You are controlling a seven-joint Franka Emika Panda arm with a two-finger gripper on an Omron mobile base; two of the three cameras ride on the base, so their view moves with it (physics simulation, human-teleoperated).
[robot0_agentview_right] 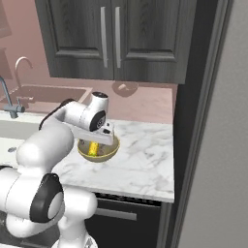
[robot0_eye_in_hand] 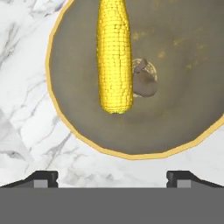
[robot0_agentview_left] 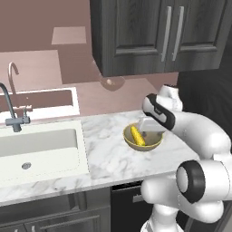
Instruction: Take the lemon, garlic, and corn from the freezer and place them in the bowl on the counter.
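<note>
Corn [robot0_eye_in_hand: 114,54] lies lengthwise in the bowl [robot0_eye_in_hand: 183,78] on the marble counter [robot0_agentview_left: 104,156], its blunt end near the bowl's middle in the hand view. Beside the cob, touching its side, sits a small brownish-grey lump with a stem-like tip; what it is cannot be told. No brand, label or writing can be read on anything in the kitchen.

From the left base view the cob [robot0_agentview_left: 137,135] shows as a yellow bar slanting across the tan bowl [robot0_agentview_left: 136,144], which stands on the counter to the right of the white sink [robot0_agentview_left: 41,149] and its grey faucet [robot0_agentview_left: 11,113]. The white arm rises from the base, bends at a dark elbow joint and reaches forward, folding down so the hand hangs directly over the bowl [robot0_agentview_right: 104,154] and partly hides it. In the right base view a strip of corn [robot0_agentview_right: 93,148] shows under the hand.

The gripper [robot0_eye_in_hand: 112,177] points straight down over the bowl, its two dark fingertips [robot0_eye_in_hand: 43,177] spread wide apart and pinching nothing; the corn lies free below.

Dark wood-grain cabinets [robot0_agentview_left: 158,31] with long metal handles hang above the counter, against a dull pink wall.
</note>
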